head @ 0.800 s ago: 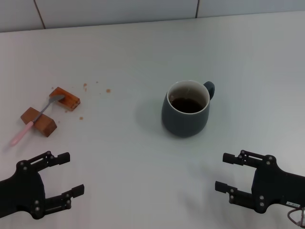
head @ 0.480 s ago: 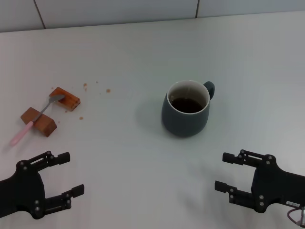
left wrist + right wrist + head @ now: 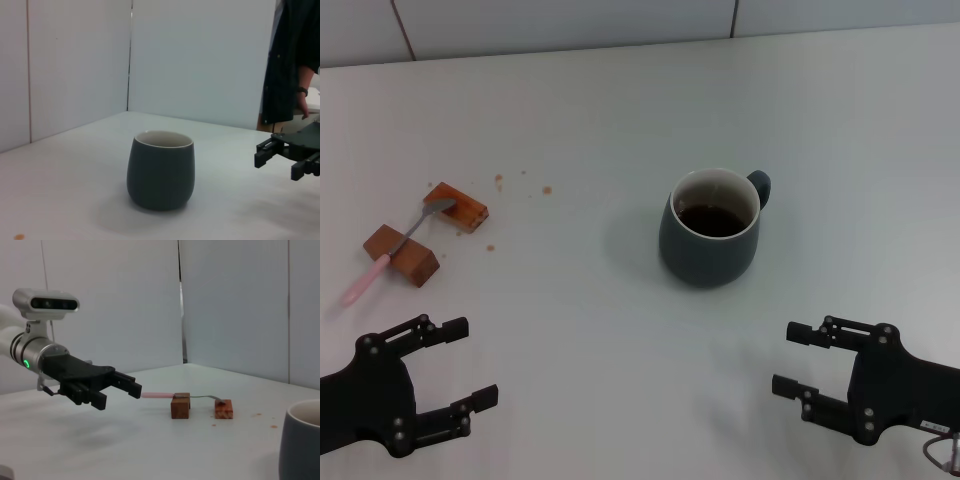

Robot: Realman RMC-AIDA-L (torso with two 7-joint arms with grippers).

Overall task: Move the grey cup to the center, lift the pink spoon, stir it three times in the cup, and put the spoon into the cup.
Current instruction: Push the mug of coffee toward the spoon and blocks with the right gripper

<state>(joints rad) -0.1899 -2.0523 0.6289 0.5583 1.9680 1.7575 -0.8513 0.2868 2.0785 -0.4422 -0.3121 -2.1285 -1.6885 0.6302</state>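
Black left gripper [image 3: 460, 360] low at near left, fingers apart, holding nothing; right gripper [image 3: 802, 360] likewise at near right. Grey cup [image 3: 710, 228] upright mid-worktop [image 3: 620, 90]. Pink spoon [image 3: 396, 247] far left, bridging two brown blocks [image 3: 402, 252].

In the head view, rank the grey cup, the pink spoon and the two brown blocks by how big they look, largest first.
1. The grey cup, clearly the largest.
2. The pink spoon, longest after the cup but very slim.
3. The two brown blocks, near and far: they look alike, so no ranking between them.
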